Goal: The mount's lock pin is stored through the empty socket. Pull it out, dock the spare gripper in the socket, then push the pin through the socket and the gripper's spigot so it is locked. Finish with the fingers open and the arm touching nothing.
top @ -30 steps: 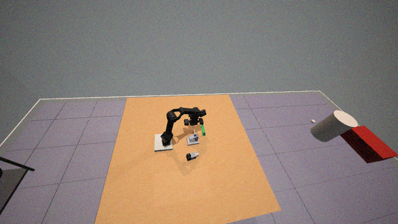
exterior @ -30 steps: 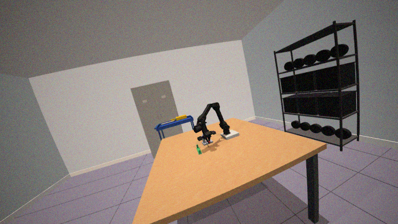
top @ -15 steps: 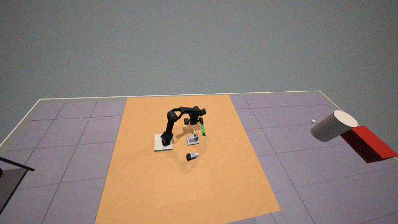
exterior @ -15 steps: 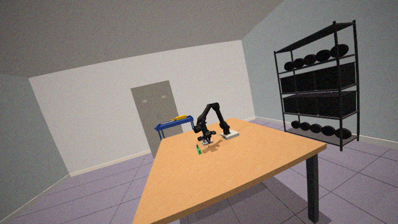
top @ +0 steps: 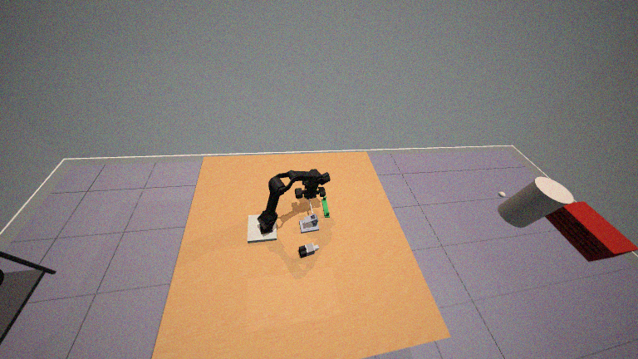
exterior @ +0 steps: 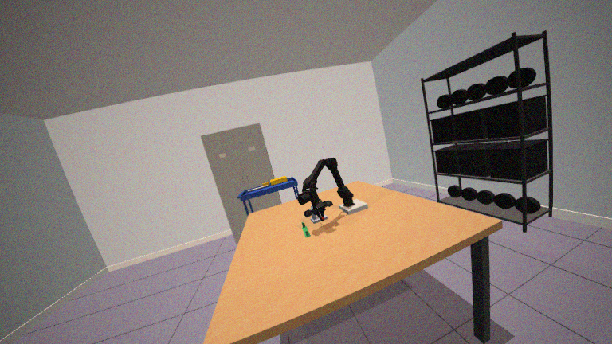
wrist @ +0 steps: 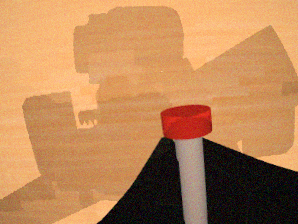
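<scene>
My gripper [top: 310,196] [exterior: 317,208] [wrist: 176,145] is shut on the lock pin [wrist: 192,189] [top: 310,205], a white shaft with a red cap. It holds the pin upright in the air above the table. The grey mount with its socket [top: 308,223] [exterior: 318,219] stands just below the gripper. The pin is clear of the socket. The spare gripper [top: 307,249], dark with a light spigot, lies on the table in front of the mount. The wrist view shows only the pin, the dark fingers and shadows on the table.
A green upright object [top: 326,207] [exterior: 304,231] stands on the table close beside the mount. The arm's base sits on a pale plate [top: 254,234] [exterior: 358,207]. The orange table [top: 285,303] reaches well beyond these things. A black shelf rack [exterior: 488,128] stands far off.
</scene>
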Robot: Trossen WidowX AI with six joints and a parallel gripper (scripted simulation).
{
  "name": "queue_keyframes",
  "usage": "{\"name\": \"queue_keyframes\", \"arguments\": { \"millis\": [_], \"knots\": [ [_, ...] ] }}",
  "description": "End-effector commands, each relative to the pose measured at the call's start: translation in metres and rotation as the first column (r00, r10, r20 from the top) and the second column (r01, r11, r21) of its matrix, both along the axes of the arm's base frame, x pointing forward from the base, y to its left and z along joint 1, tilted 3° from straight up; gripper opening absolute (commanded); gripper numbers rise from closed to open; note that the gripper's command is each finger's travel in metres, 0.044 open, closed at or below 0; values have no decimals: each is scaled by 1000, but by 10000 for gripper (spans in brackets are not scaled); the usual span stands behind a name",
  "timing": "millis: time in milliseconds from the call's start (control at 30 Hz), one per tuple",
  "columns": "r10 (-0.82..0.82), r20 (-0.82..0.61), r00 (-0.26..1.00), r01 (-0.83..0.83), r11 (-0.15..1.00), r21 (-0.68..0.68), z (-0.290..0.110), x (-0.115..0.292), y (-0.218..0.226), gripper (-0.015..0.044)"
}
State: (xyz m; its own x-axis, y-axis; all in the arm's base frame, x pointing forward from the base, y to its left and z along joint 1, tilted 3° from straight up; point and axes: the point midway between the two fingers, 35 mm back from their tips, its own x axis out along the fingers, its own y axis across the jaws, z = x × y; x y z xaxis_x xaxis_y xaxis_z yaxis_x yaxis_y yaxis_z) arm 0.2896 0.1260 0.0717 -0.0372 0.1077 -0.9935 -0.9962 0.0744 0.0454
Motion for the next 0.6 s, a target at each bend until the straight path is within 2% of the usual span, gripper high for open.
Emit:
{"name": "queue_keyframes", "arguments": {
  "millis": [0, 567],
  "knots": [
    [-4, 3, 1000, 4, 1000, 8, 4, 2, 5, 0],
    [-4, -12, 1000, 4, 1000, 6, 6, 3, 14, 0]
  ]
}}
